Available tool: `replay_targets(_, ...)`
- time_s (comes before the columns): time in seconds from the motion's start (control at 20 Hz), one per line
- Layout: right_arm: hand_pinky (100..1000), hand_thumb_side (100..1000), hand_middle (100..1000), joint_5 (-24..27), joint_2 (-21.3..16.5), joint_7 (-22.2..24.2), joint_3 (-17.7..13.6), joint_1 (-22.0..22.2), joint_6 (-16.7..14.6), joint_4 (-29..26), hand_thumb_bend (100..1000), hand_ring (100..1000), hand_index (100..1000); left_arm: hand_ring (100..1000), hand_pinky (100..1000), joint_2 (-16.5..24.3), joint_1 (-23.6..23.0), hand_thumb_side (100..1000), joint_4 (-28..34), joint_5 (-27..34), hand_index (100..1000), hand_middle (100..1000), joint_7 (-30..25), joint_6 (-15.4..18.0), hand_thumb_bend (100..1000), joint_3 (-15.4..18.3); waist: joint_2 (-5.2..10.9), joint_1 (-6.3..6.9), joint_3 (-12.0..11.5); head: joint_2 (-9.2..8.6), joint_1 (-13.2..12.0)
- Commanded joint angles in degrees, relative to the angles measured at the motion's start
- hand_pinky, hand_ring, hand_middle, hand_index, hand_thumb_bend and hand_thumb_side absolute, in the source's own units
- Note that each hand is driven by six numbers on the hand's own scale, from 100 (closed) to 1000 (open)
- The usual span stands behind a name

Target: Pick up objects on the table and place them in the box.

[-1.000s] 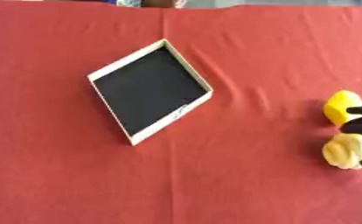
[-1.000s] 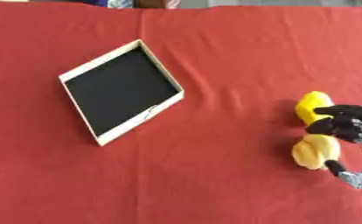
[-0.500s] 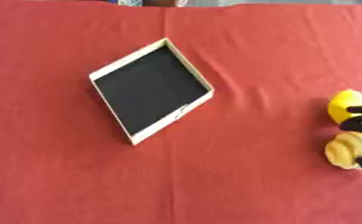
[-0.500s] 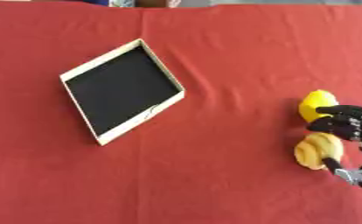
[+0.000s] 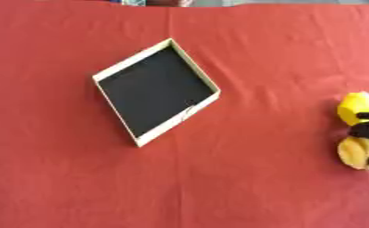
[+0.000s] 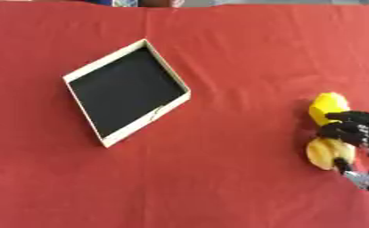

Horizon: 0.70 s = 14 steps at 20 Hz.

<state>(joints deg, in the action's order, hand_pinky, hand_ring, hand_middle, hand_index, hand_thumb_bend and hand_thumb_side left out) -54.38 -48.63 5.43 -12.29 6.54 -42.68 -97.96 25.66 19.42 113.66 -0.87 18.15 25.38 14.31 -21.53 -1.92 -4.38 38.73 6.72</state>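
Red cloth (image 6: pixel 219 178); right robot hand (image 6: pixel 358 131) curled over yellow object (image 6: pixel 326 129).

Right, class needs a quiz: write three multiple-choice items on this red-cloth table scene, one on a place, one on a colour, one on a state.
1. Where does the shallow cream-rimmed box with the black floor lie from the yellow objects?
A. to the robot's left
B. to the robot's right
C. underneath them

2. What colour are the two rounded objects by the right hand?
A. green
B. yellow
C. blue

3. What state is the box in?
A. holding both objects
B. covered by a lid
C. holding nothing

Key: 1 A, the box sits left of centre on the red cloth. 2 B, both show yellow. 3 C, only its black floor shows.
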Motion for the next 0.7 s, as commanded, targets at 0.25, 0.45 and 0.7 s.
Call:
replay_targets(0.25, 952, 268, 804, -0.12, -1.72, 1.08, 0.6, -0.64, -0.69, -0.6, 245, 1000, 902, 842, 818, 0.77, 0.88, 668, 0.93, 0.38, 881, 769, -0.22, 0.11, 100, 0.0, 0.68, 0.1, -0.06, -0.3, 0.04)
replay_targets(0.45, 933, 272, 716, -0.66, -2.35, -0.8, 2.01, -2.17, -0.51, -1.5, 214, 960, 762, 842, 818, 0.52, 0.98, 675, 0.93, 0.46, 881, 767, -0.22, 0.16, 100, -0.02, 0.67, 0.12, -0.4, -0.3, 0.21)
replay_targets(0.7, 888, 150, 577, 0.72, -2.5, -9.1, 3.27, -3.6, 0.57, -2.64, 100, 864, 595, 842, 818, 0.31, 0.97, 687, 0.93, 0.62, 881, 766, -0.31, 0.06, 100, -0.08, 0.7, 0.05, -0.58, -0.31, 0.43)
